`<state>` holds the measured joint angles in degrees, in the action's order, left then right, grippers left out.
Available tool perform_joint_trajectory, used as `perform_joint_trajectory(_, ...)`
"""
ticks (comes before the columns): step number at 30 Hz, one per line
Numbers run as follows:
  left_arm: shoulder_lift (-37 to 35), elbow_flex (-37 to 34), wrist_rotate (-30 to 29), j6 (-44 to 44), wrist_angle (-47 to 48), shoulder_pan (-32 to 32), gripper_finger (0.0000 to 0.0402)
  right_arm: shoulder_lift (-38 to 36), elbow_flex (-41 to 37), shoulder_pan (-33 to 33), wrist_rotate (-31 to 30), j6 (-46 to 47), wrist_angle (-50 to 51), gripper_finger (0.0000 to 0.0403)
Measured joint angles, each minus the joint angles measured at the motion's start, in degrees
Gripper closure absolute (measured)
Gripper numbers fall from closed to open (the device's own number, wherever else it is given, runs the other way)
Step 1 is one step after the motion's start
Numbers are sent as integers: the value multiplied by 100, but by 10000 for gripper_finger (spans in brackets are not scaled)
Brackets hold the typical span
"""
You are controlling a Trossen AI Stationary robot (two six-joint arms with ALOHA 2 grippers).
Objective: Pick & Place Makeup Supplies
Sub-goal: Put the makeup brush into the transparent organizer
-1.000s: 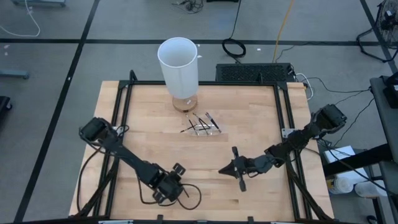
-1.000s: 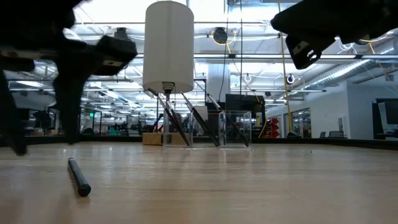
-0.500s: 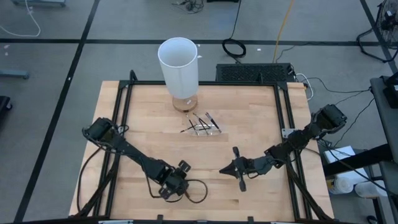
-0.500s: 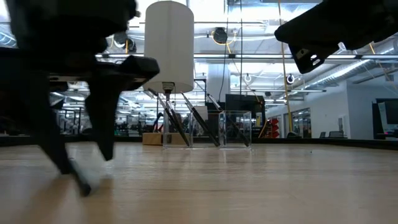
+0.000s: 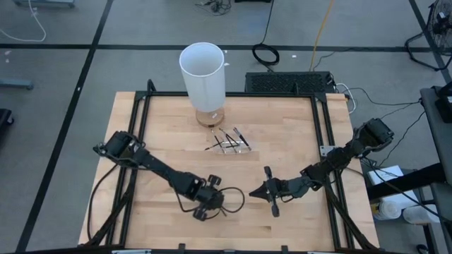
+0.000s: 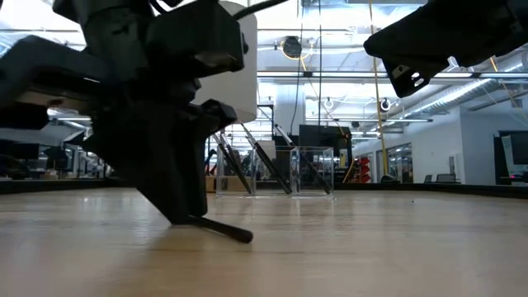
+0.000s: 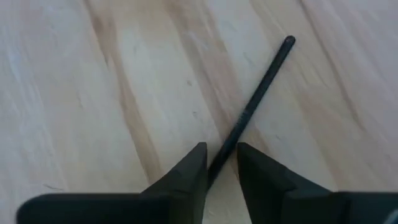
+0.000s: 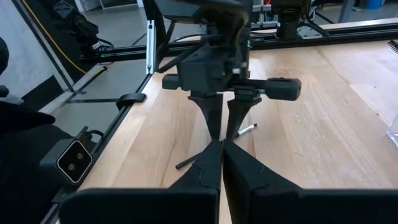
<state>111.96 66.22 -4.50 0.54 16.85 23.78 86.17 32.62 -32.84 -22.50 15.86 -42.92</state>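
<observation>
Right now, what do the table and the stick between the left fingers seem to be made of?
Table: wood, likely sealed butcher block; pale planks with visible grain and a soft sheen. Stick: matte black, thin and straight, perhaps plastic or painted wood; I cannot tell which. The left gripper straddles it.

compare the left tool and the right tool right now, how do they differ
The left tool is down at the wooden table, its fingers either side of a thin dark stick lying flat; the right tool holds nothing. The left tool's fingers stand slightly apart around that stick; the right tool's are pressed together. The left tool points down at the wood; the right tool lies more level, aimed toward the left one. Both are dark and two-fingered.
</observation>
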Motion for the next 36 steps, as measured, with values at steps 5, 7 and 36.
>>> perform_joint_trajectory(5, 7, -2, 4, -384, -99, -115, 336, 0, 0, 0, 0, -2, 0, 403)
perform_joint_trajectory(7, 7, -2, 42, -577, -110, -180, 348, 0, 0, 0, 1, -2, 0, 403)
perform_joint_trajectory(36, -537, -22, 637, -597, -35, -244, 246, -2, -6, 18, -453, 145, 83, 284)
